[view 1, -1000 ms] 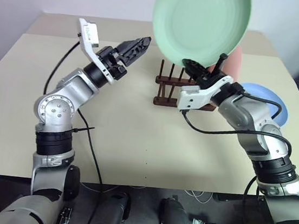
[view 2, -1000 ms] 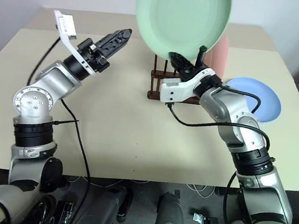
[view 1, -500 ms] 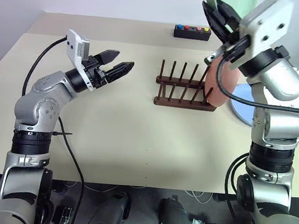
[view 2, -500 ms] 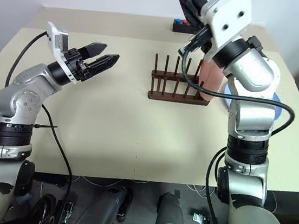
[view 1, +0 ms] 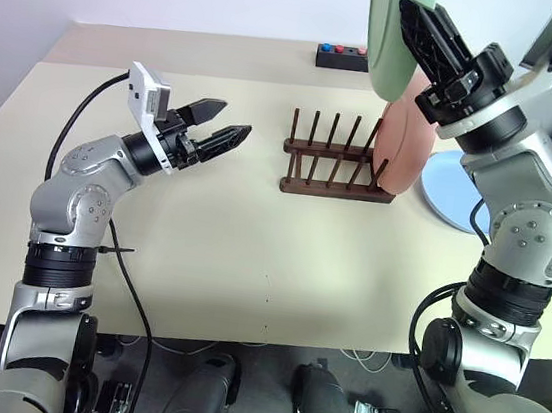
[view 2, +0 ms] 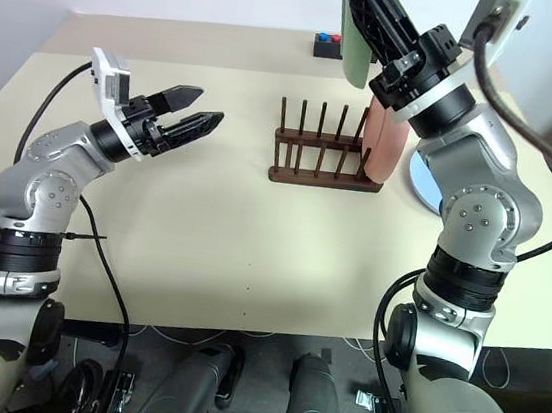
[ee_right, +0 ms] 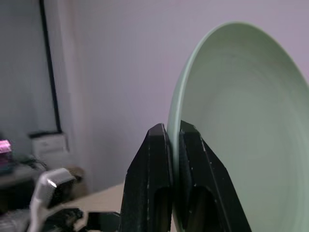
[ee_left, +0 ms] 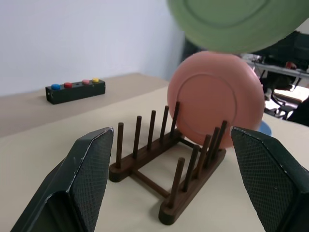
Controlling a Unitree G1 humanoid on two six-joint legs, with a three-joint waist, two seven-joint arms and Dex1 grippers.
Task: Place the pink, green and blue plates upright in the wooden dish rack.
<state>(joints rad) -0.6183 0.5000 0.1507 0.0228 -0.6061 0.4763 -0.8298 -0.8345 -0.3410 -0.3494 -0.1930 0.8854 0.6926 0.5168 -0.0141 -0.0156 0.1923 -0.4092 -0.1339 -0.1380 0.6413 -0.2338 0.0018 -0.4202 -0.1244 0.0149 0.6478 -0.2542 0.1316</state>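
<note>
**Ana:** Green plate [view 1: 388, 49] first: where is it, and why so high?

**Ben:** It hangs in the air above the wooden dish rack [view 1: 340, 164], turned on edge. The right gripper [ee_right: 172, 140] is clamped tight on its rim, one finger on each face. I judge it is held edge-on so that it can go down between two pairs of pegs.

**Ana:** What does the rack hold already?

**Ben:** One thing, the pink plate [view 1: 406, 152]. It stands upright in the slot at the end nearest the table's right edge and leans a little on the pegs. The other slots toward the middle of the table [view 1: 230, 251] are free, so the green one has room beside the pink.

**Ana:** And the blue one?

**Ben:** The blue plate [view 1: 450, 188] lies flat on the table just past the pink plate, close to the right edge and partly hidden by the right arm. By my reckoning it comes last.

**Ana:** Is the left arm doing anything?

**Ben:** The left gripper [view 1: 217, 127] holds nothing. Its fingers are spread wide and point across the table at the rack, well apart from it. It may be standing by to steady the rack, though that is a guess.

**Ana:** Anything else up there?

**Ben:** A black button box [view 1: 343, 57] sits at the far edge, behind the rack.
</note>
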